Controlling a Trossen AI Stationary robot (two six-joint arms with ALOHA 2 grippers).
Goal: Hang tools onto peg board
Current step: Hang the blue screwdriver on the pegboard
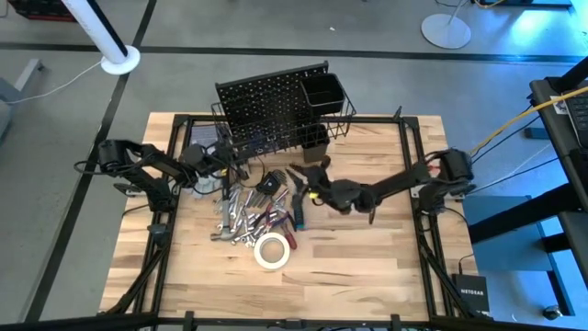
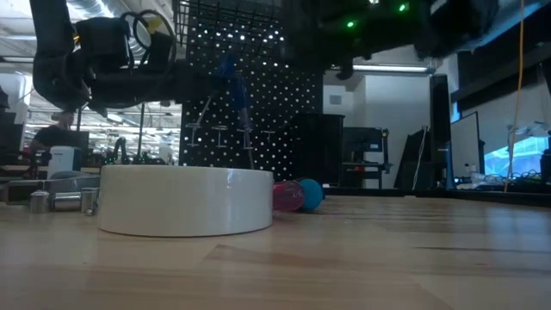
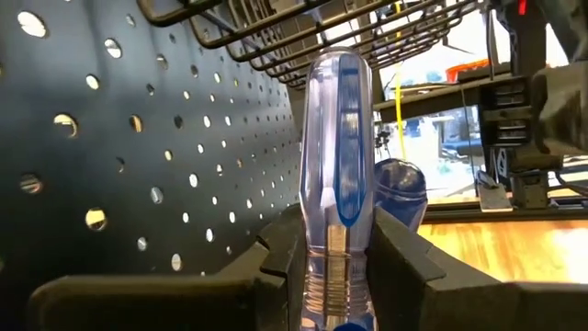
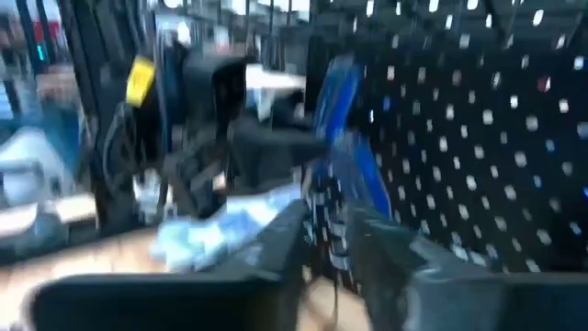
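Clamping a blue-handled screwdriver (image 3: 337, 165) upright, the left gripper (image 3: 337, 267) hovered at the peg board's (image 1: 266, 101) six o'clock face. The right gripper (image 4: 335, 234) held nothing; the two could collide beneath the wire basket (image 1: 326, 97).

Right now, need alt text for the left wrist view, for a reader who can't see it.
The left gripper is clamped on a clear, blue-cored screwdriver handle held upright beside the black peg board. A black wire basket on the board juts out overhead, and the wooden table shows beyond.
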